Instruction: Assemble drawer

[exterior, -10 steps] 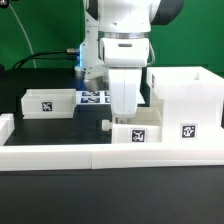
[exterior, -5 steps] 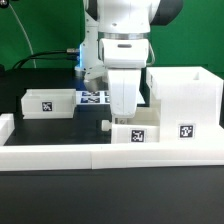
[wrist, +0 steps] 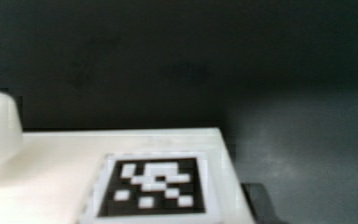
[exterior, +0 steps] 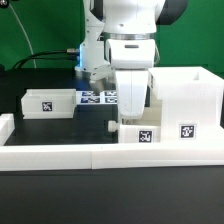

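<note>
The gripper (exterior: 130, 121) hangs straight down from the white arm (exterior: 125, 30) and sits low over a small tray (exterior: 125, 136), so that its body hides the upper edge of that tray. I cannot tell if the fingers are spread or are pinching the wall, because only a small white piece shows beside the body, on the exterior view's left. The biggest part of the drawer, the tall box (exterior: 190, 95), stands with its top open on the exterior view's right of the black table (exterior: 100, 195). It has a tag (exterior: 187, 130) low on its front. Along the front of the table lies a long low white bar (exterior: 60, 155). The small tray stands just behind this bar and just beside the lower corner of the tall box, and it carries its own tag (exterior: 143, 136) on the front wall. A second tray (exterior: 62, 108) is well apart, on the exterior view's left, also with a tag (exterior: 45, 104). Between the two trays, further back, the marker board (exterior: 98, 97) lies flat. In the wrist view a white surface (wrist: 69, 150) with a blurred tag (wrist: 155, 185) is very near the camera, with the dark table (wrist: 194, 60) behind it
</note>
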You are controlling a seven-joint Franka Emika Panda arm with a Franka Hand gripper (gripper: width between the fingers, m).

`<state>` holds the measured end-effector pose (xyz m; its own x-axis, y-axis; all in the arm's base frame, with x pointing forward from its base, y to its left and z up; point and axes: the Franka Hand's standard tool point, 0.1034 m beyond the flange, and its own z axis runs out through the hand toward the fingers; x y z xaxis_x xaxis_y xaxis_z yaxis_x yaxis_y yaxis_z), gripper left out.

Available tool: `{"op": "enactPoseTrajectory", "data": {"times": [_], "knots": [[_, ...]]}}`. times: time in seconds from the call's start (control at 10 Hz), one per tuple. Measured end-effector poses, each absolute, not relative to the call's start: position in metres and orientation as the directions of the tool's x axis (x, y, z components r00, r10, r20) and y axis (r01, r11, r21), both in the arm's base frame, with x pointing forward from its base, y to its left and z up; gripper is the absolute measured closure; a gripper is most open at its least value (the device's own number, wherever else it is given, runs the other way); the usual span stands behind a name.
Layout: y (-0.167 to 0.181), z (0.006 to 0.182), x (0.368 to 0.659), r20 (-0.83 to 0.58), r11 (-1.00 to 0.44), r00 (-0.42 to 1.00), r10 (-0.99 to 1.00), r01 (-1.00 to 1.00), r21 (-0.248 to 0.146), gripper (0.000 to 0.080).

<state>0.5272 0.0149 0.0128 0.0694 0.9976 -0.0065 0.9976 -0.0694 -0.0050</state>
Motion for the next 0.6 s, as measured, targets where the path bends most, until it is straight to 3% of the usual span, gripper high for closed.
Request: {"op": "enactPoseTrajectory", "data": {"times": [0.5, 0.6], "knots": [[0.0192, 0.0147, 0.5316, -0.018, -0.053, 0.053, 0.998, 0.999, -0.010, 0.0755], [0.0183, 0.0145, 0.5311, -0.018, -0.055, 0.055, 0.998, 0.998, -0.011, 0.0680]]}}
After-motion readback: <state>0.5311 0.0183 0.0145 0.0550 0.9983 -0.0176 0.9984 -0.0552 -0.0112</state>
